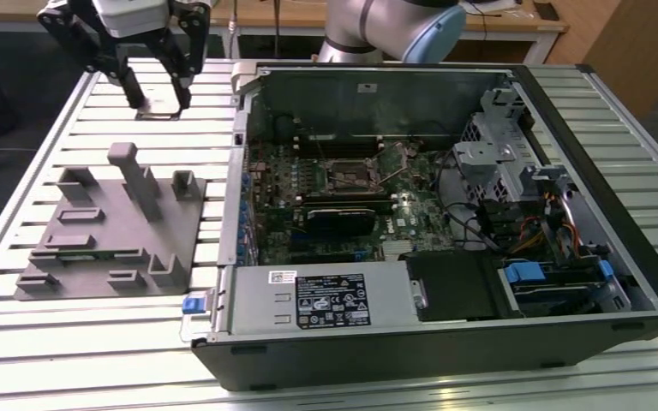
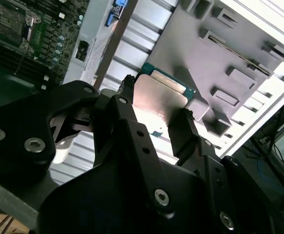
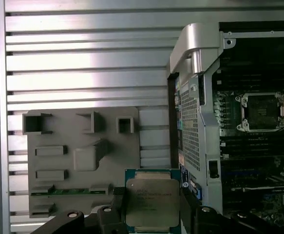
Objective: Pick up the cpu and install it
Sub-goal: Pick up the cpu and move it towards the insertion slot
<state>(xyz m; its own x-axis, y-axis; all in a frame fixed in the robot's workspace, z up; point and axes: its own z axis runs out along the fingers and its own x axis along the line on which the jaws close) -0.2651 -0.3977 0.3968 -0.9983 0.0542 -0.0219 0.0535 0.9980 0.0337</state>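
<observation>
We see a table of pale metal slats, and two things lie directly on it. A grey fixture with upright blocks sits flat on the slats toward the exterior view's left. Just beside it, toward the exterior view's right, an open computer case lies on its side and covers most of that part. Bare slats run near and far of the fixture.

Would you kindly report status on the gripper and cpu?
Gripper shut on cpu, held above table. Grey fixture and computer case apart from it. No obstruction seen.
</observation>
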